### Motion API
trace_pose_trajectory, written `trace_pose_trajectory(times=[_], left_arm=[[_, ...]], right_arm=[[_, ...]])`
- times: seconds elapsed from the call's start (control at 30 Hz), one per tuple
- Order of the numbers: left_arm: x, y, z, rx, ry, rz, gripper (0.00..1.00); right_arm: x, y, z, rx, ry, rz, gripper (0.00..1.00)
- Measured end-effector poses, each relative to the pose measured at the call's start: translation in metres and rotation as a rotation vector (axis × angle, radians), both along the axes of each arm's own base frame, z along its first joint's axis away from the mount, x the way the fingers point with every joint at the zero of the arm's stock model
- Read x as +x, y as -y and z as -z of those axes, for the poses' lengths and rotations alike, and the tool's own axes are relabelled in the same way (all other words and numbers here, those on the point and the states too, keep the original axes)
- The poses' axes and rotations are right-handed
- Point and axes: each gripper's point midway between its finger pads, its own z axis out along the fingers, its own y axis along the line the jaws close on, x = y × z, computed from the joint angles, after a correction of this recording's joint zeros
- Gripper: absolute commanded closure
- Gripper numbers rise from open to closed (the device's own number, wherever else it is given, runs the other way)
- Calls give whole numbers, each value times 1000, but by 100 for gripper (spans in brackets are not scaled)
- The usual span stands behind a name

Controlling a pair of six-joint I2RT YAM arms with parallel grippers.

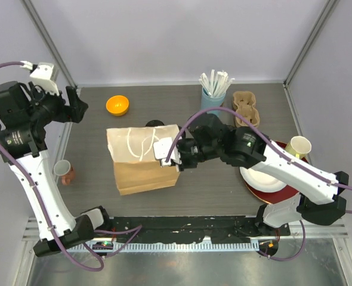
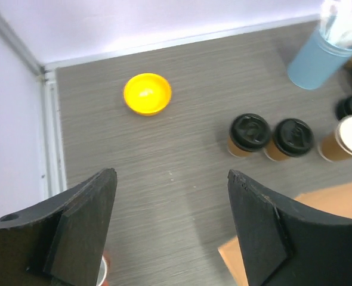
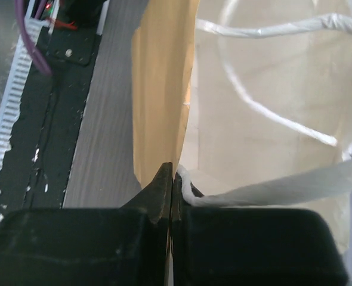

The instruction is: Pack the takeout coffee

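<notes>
Grey wood-grain table [image 1: 224,190] holds 2 lidded kraft cups [image 2: 250,134] at 12 o'clock of the paper bag [image 1: 143,164], likely light and crushable, best gripped round the wall under the lid; left gripper [image 2: 171,176] gapes empty, right gripper [image 3: 172,174] pinches the bag's rim.

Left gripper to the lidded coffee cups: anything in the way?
Nothing visible. Bare table lies between the open left gripper and the two lidded coffee cups; the paper bag sits beside that path.
</notes>
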Motion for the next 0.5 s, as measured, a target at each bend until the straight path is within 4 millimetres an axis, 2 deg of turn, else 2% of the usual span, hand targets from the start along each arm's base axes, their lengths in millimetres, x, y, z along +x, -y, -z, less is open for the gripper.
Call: trace_pose_trajectory(times=[0.07, 0.23, 0.37, 0.43, 0.5], left_arm=[[-10, 18, -2, 9, 3, 118, 19], [-37, 59, 19, 27, -35, 412, 12], [-47, 81, 39, 24, -79, 546, 12], [-51, 102, 49, 48, -105, 642, 12], [-62, 132, 62, 87, -136, 777, 13]], right_arm=[[-9, 1, 31, -54, -28, -39, 99], [-17, 8, 74, -127, -60, -86, 99], [-24, 5, 81, -128, -70, -132, 99], [-26, 2, 78, -109, -68, -158, 99], [-28, -1, 76, -93, -64, -180, 99]])
